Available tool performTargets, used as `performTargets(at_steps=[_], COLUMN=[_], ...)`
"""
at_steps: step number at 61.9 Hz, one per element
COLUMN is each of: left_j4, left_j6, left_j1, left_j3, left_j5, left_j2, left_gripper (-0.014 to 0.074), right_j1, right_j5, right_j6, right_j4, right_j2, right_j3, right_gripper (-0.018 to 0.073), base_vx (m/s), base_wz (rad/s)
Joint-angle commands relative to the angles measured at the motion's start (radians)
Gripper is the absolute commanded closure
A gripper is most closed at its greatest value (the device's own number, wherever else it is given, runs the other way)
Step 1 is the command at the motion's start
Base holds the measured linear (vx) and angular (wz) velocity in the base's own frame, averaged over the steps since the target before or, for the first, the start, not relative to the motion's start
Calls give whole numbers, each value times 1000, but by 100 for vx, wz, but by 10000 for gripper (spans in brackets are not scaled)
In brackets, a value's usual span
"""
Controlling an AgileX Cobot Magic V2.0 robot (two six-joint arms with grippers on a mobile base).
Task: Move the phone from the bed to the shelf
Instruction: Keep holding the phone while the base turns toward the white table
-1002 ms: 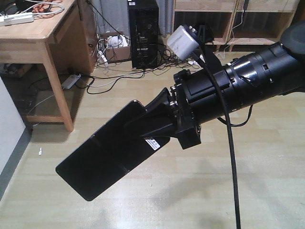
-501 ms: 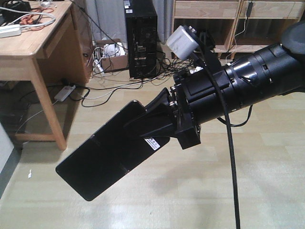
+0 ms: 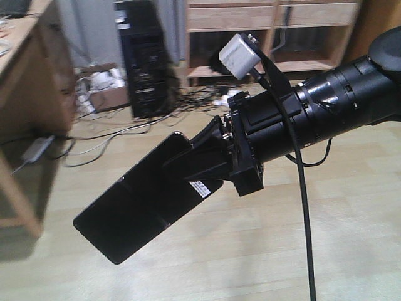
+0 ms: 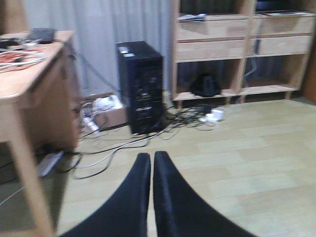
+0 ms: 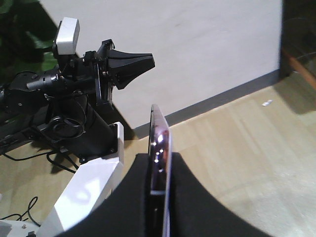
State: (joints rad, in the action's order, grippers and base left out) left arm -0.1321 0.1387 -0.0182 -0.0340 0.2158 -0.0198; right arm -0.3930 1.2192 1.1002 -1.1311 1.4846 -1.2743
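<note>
The right gripper (image 3: 199,164) pinches the phone (image 3: 135,207) by one end, the slab jutting toward seven o'clock. The left gripper (image 4: 151,165) is pressed together, empty. With the shelf (image 3: 263,15) at twelve o'clock, carry steadily, grip firm.

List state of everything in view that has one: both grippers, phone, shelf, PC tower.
right gripper, shut on one end of the phone.
left gripper, shut, empty.
phone, unfolded flat, held tilted in the air above the floor.
shelf, phone not on it yet.
drawers, look shut.
computer tower, upright on the floor.
</note>
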Motion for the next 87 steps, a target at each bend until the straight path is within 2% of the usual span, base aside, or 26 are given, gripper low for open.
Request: performTargets(at_steps=[1,87], left_j4=[-6,-6], left_j6=[-4,-4], left_j1=[3,3], left_j3=[-1,-1], left_j5=[-75,-75], left_j2=[-6,-6], left_gripper=[596,596], right_j1=[2,2], right_j5=[71,71], right_j6=[11,11], right_j4=[-87,-87], right_j2=[-40,-40], right_j3=[-28,-28], right_gripper=[564,564], base_vx=[24,19], base_wz=[-47,-68])
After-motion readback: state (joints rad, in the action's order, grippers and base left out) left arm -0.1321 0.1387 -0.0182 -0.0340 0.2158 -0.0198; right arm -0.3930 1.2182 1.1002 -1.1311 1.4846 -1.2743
